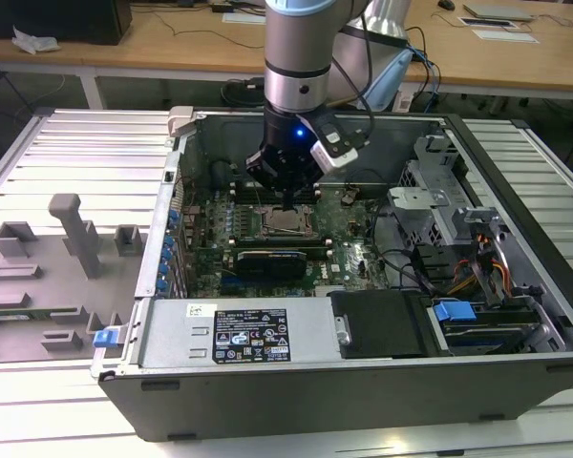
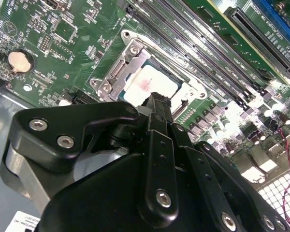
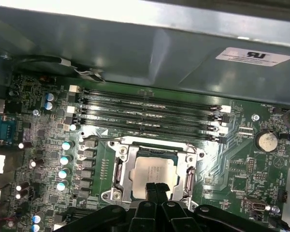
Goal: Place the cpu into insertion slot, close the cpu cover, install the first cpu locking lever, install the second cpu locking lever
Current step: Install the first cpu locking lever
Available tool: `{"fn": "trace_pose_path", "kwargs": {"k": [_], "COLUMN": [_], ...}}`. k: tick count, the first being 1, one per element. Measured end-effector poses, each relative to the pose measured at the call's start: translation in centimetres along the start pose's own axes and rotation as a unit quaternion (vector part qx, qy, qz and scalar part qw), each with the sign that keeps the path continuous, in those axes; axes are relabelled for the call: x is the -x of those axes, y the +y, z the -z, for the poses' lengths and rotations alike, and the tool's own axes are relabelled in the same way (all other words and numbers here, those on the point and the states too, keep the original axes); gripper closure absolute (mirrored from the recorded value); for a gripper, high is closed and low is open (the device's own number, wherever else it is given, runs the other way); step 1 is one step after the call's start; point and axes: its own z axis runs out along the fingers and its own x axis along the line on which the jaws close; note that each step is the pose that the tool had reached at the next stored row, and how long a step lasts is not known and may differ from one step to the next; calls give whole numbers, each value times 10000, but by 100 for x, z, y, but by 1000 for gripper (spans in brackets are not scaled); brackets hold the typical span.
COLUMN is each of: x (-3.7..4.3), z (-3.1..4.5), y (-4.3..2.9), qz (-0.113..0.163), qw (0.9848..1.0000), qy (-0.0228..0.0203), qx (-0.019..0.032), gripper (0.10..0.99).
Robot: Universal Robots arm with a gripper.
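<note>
The cpu (image 3: 153,170) lies flat in the insertion slot (image 3: 154,149), its pale metal top showing through the window of the cpu cover (image 3: 123,169). The silvery cpu cover (image 2: 120,65) lies down over the socket around the cpu (image 2: 146,84). My gripper (image 3: 157,188) is shut with nothing between its fingers. Its tips hover just over the chip, and I cannot tell whether they touch it. In the exterior view the gripper (image 1: 288,202) points straight down at the cpu (image 1: 287,224) in the middle of the motherboard. The gripper (image 2: 157,99) hides one side of the cover.
Long black memory slots (image 3: 145,108) run beside the socket, and a coin battery (image 3: 267,141) sits off to one side. A black card (image 1: 272,262) lies just in front of the socket. The case walls (image 1: 267,334) and the drive bays (image 1: 458,248) box in the board.
</note>
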Motion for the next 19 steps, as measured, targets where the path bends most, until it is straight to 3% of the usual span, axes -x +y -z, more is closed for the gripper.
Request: {"fn": "trace_pose_path", "kwargs": {"k": [9,19], "x": [-192,-336], "z": [3,5], "y": [24,41], "qz": [0,0], "qw": [10000,10000], "qy": [-1,-2], "qx": [0,0], "gripper": [980,980]}}
